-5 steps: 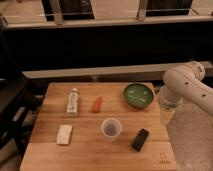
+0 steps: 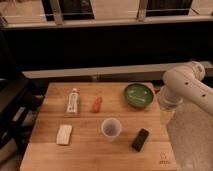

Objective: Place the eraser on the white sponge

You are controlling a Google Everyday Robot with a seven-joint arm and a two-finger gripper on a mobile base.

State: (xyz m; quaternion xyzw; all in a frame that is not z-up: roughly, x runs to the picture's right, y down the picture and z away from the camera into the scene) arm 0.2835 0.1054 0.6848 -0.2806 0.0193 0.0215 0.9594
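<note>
The eraser [image 2: 140,139] lies on the wooden table [image 2: 90,155] near its front right corner, flat. Its long axis runs from roughly 1 o'clock to 7 o'clock in the camera view. The gripper [image 2: 166,117] hangs off the table's right edge, below the bulky white arm [image 2: 187,90], so the eraser sits at about 7 or 8 o'clock from it, near but apart. Whether the gripper is released or clenched cannot be told here; it appears to carry nothing.

The white sponge [image 2: 64,134] rests flat near the front left, at 9 o'clock from the eraser and well apart from it. The clear cup [image 2: 111,128] stands between the two, slightly behind the line joining them.

The arm reaches in from 3 o'clock, folded at the elbow beside the green bowl [image 2: 139,95], with its wrist turned downward.

Judging by this, the reach must swing toward the front-left, with the wrist turned to close across the eraser's short side. The later carry to the sponge would need to clear the cup.
</note>
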